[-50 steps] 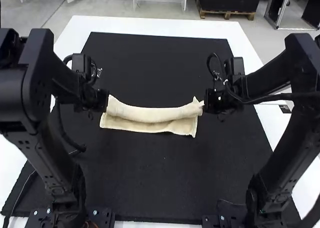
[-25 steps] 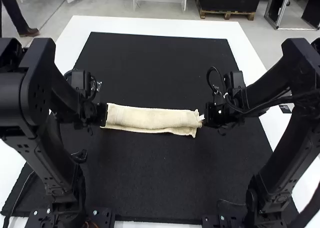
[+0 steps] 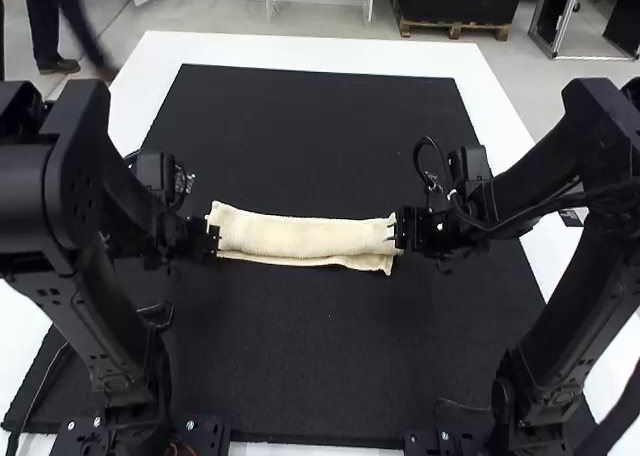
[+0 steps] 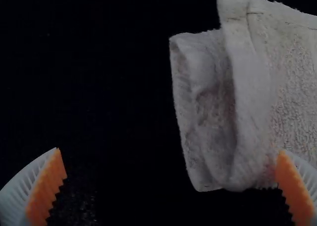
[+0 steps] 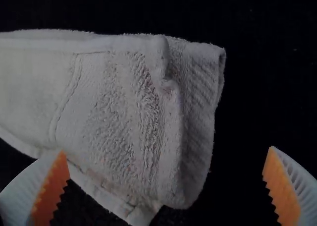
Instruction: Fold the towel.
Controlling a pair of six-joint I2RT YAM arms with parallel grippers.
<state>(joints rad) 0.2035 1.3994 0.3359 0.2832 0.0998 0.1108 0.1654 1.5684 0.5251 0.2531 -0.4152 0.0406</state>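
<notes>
Pale towel (image 4: 277, 77) here, folded into layers, open end showing, stitched hem on upper layer! Dark mat (image 4: 99, 87) beside towel's end. Left gripper (image 3: 212, 239): white ribbed fingers parted wide, orange pads (image 4: 293, 191) facing; one finger at towel's end, contact unclear, other well apart from towel.

Black mat (image 3: 315, 126), far side: wide room to pass beyond the towel (image 3: 305, 236).
Black mat, near side: room to pass between left arm (image 3: 60, 176) and right arm (image 3: 605, 166).
Towel's left end: left gripper (image 3: 213, 238) stands in the way.
Towel's right end: right gripper (image 3: 398, 233) blocks the way.
</notes>
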